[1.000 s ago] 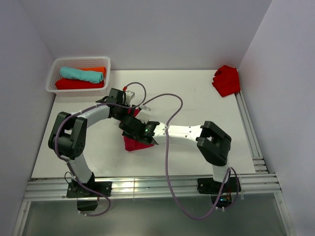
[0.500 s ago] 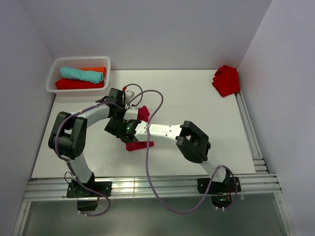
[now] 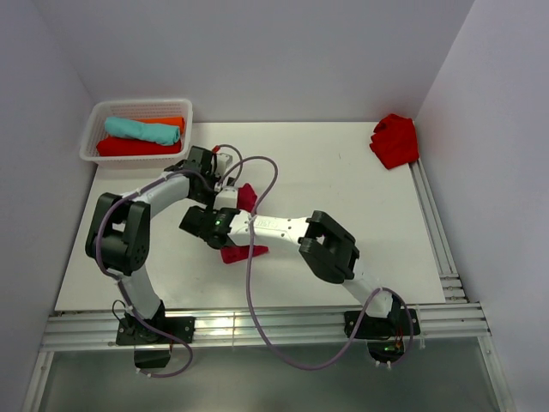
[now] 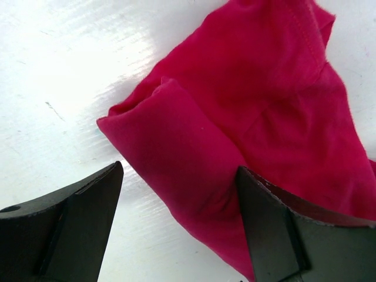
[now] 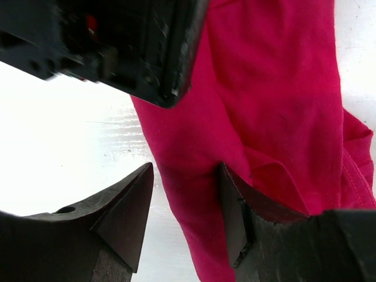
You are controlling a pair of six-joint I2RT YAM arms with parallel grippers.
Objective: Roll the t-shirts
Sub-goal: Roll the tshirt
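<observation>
Since a second ago the right arm (image 3: 326, 247) has been swinging leftward, its elbow now lying nearer the middle of the surface (image 3: 343, 180), and the raspberry-crimson t-shirt (image 3: 240, 252) is showing as a narrower bundle under the two wrists. That t-shirt is lying on the surface left of centre, just in front of the basket (image 3: 94, 130), mostly hidden from above by both arms.

The left tool (image 4: 179, 170) is standing wide open, its fingers straddling a folded edge of the crimson cloth; bare surface is showing between one finger and the fabric. The right tool (image 5: 185, 169) is also standing open, with a fold of the same cloth filling the gap between its fingers, and the body of the left tool is hanging just above it.

In the basket at the far left corner, a teal tee (image 3: 141, 129), an orange tee (image 3: 173, 122) and a scarlet tee (image 3: 137, 148) are lying rolled. Another scarlet tee (image 3: 395, 139) is lying crumpled at the far right edge, well apart from the arms.
</observation>
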